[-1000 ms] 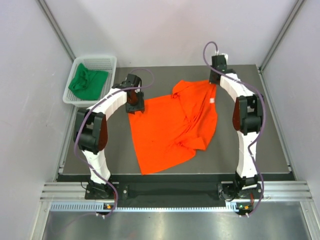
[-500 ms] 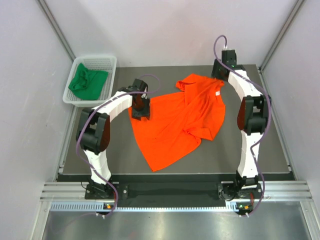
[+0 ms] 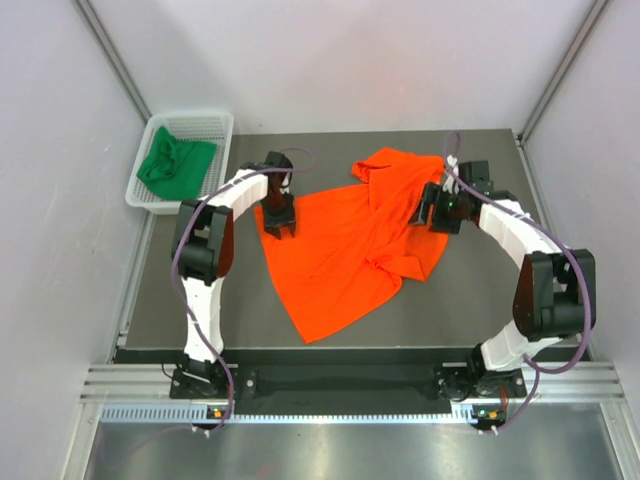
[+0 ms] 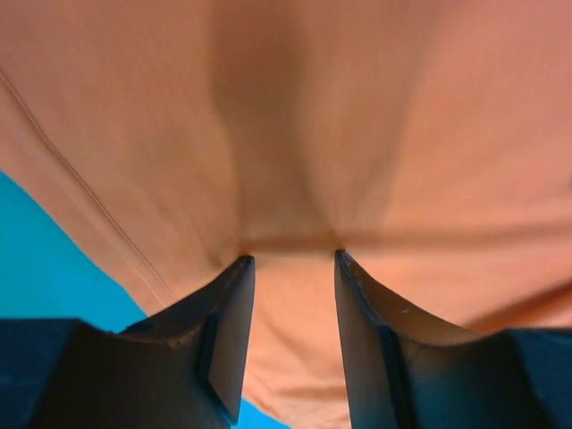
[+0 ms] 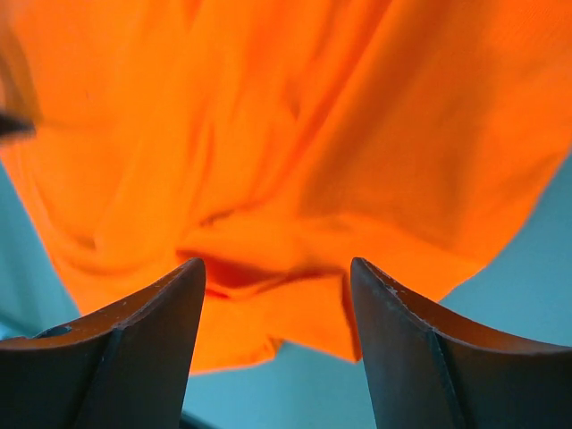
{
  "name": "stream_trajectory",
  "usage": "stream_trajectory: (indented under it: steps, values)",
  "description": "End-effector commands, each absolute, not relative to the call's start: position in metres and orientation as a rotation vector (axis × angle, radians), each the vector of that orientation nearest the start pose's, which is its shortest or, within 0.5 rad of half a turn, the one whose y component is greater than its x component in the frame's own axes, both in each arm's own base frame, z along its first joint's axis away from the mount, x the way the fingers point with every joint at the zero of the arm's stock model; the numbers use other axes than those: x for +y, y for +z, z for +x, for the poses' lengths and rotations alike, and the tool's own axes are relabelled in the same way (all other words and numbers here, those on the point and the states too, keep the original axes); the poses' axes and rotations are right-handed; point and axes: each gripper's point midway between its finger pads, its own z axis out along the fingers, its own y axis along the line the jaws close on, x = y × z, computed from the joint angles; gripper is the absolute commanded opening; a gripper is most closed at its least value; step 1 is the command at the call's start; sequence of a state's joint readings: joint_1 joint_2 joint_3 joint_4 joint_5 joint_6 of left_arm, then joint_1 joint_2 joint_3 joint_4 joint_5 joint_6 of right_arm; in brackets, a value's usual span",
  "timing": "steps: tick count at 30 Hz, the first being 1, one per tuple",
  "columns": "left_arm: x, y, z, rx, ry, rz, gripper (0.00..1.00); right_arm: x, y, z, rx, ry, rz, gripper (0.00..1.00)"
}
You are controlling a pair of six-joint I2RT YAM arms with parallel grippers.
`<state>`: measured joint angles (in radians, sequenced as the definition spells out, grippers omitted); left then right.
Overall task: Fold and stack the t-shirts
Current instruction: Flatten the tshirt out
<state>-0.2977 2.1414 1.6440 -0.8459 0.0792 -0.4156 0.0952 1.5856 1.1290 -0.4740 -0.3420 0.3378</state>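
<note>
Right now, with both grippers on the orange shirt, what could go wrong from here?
The orange shirt lies crumpled, its right side bunched in overlapping folds, so the right gripper, open over that bunch, may pinch several layers. The left gripper seems to pinch only a small ridge of cloth, which may slip out when pulled.

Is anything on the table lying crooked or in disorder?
Yes. The orange t-shirt lies diagonally, its right side bunched and folded over near the right pincer. The green t-shirt sits crumpled in the basket.

two t-shirts: one orange [image 3: 350, 245], one green [image 3: 176, 163], apparently; one basket [image 3: 221, 124]; two grippers.
</note>
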Motion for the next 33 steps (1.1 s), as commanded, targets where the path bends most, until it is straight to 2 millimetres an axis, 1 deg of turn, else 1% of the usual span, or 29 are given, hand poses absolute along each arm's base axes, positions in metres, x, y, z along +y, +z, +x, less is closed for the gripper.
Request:
stream_trajectory:
  steps: [1, 2, 3, 4, 5, 6, 7, 8, 9, 10, 11, 13, 14, 16, 17, 19, 20, 22, 23, 26, 28, 29, 30, 33]
  values:
    - [-0.122, -0.013, 0.439, 2.919, -0.015, -0.137, 0.45, 0.124, 0.108, 0.346, 2.53, 0.759, 0.068, 0.66]
    - [-0.12, -0.009, 0.444, 2.913, 0.012, -0.128, 0.45, 0.125, 0.102, 0.338, 2.548, 0.772, 0.064, 0.66]
    - [-0.121, 0.004, 0.459, 2.87, 0.02, -0.127, 0.45, 0.125, 0.1, 0.336, 2.55, 0.771, 0.051, 0.66]
    - [-0.118, 0.011, 0.463, 2.849, 0.05, -0.124, 0.44, 0.125, 0.094, 0.333, 2.569, 0.778, 0.049, 0.65]
    - [-0.119, 0.019, 0.467, 2.826, 0.052, -0.122, 0.45, 0.125, 0.091, 0.332, 2.578, 0.773, 0.033, 0.64]
    - [-0.12, 0.037, 0.468, 2.79, 0.046, -0.119, 0.44, 0.124, 0.088, 0.331, 2.593, 0.767, 0.032, 0.63]
    - [-0.121, 0.045, 0.465, 2.776, 0.049, -0.111, 0.45, 0.123, 0.082, 0.33, 2.611, 0.761, 0.036, 0.61]
    - [-0.126, 0.063, 0.457, 2.75, 0.043, -0.089, 0.44, 0.121, 0.078, 0.33, 2.617, 0.752, 0.033, 0.59]
    - [-0.129, 0.071, 0.451, 2.739, 0.039, -0.076, 0.44, 0.122, 0.075, 0.33, 2.623, 0.752, 0.029, 0.57]
    - [-0.133, 0.079, 0.444, 2.728, 0.027, -0.066, 0.44, 0.122, 0.072, 0.332, 2.624, 0.752, 0.028, 0.5]
    - [-0.14, 0.093, 0.427, 2.707, -0.004, -0.041, 0.45, 0.122, 0.069, 0.331, 2.63, 0.752, 0.028, 0.46]
    - [-0.151, 0.103, 0.405, 2.701, -0.061, -0.039, 0.44, 0.121, 0.062, 0.331, 2.648, 0.749, 0.027, 0.37]
    - [-0.157, 0.109, 0.383, 2.704, -0.106, -0.022, 0.45, 0.119, 0.059, 0.331, 2.659, 0.727, 0.028, 0.36]
    - [-0.161, 0.113, 0.361, 2.714, -0.151, -0.049, 0.45, 0.117, 0.056, 0.33, 2.667, 0.713, 0.019, 0.36]
    - [-0.162, 0.113, 0.34, 2.73, -0.183, -0.044, 0.45, 0.117, 0.054, 0.329, 2.671, 0.71, 0.009, 0.37]
    - [-0.163, 0.113, 0.322, 2.742, -0.222, -0.088, 0.45, 0.116, 0.049, 0.327, 2.684, 0.703, 0.015, 0.39]
    - [-0.16, 0.114, 0.308, 2.745, -0.237, -0.094, 0.45, 0.118, 0.049, 0.328, 2.68, 0.715, 0.007, 0.4]
    - [-0.157, 0.114, 0.297, 2.745, -0.252, -0.116, 0.45, 0.118, 0.044, 0.328, 2.69, 0.723, 0.013, 0.42]
    - [-0.152, 0.114, 0.289, 2.742, -0.249, -0.121, 0.45, 0.119, 0.043, 0.328, 2.693, 0.726, 0.011, 0.42]
    - [-0.15, 0.114, 0.277, 2.748, -0.266, -0.137, 0.45, 0.118, 0.036, 0.328, 2.712, 0.717, 0.013, 0.43]
    - [-0.149, 0.114, 0.274, 2.748, -0.272, -0.153, 0.45, 0.119, 0.032, 0.327, 2.722, 0.728, 0.013, 0.42]
    - [-0.153, 0.118, 0.27, 2.749, -0.315, -0.151, 0.45, 0.122, 0.033, 0.326, 2.72, 0.744, 0.012, 0.41]
    - [-0.153, 0.12, 0.27, 2.743, -0.32, -0.155, 0.45, 0.124, 0.034, 0.326, 2.713, 0.751, 0.003, 0.4]
    - [-0.153, 0.127, 0.271, 2.719, -0.327, -0.152, 0.45, 0.131, 0.04, 0.322, 2.699, 0.782, -0.014, 0.33]
